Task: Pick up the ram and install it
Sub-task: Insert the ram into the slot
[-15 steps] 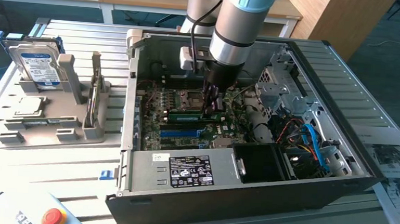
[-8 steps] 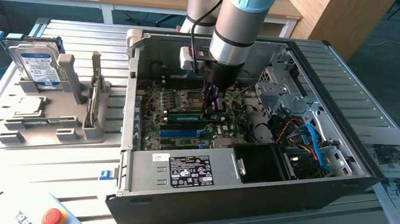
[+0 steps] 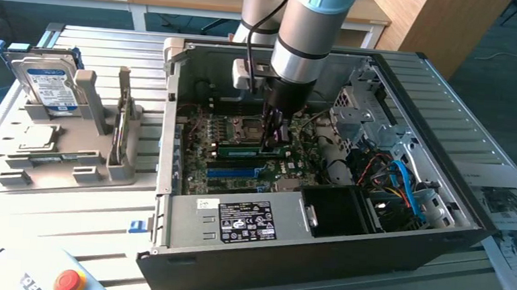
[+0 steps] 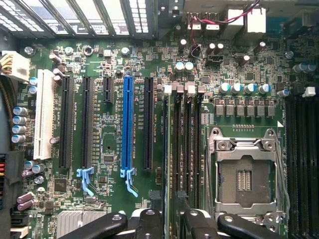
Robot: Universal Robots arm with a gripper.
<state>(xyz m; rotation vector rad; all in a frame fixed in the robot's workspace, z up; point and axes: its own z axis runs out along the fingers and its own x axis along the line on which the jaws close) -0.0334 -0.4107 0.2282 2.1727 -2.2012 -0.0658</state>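
In the exterior view, the arm reaches straight down into an open computer case (image 3: 323,263) that lies on a slatted table (image 3: 75,204). The gripper (image 3: 274,140) hangs low over the motherboard (image 3: 207,134). The ram (image 3: 240,150), a green stick, stands on edge in a slot beside the processor socket (image 3: 252,126), on the side nearer the power supply (image 3: 191,225). Its end lies right at the gripper's fingertips; whether they touch cannot be told here. The power supply carries a black label (image 3: 246,222) with white marks too small to read. To the exterior view's left, a grey tray (image 3: 59,170) holds a hard drive (image 3: 48,85) upright, its blue-and-white label unreadable. A red button (image 3: 69,282) sits near the front edge, and printed papers (image 3: 510,207) lie at the exterior view's right.

In the wrist view, the camera looks flat onto the motherboard (image 4: 109,134). The black fingers (image 4: 149,221) stand spread apart with a gap between them, and nothing can be seen gripped there. They straddle the line of the dark memory slots (image 4: 187,139). A blue slot (image 4: 128,124), a white slot (image 4: 44,119) and the bare processor socket (image 4: 244,174) show clearly. The white lettering printed beside the slots is too fine to read.
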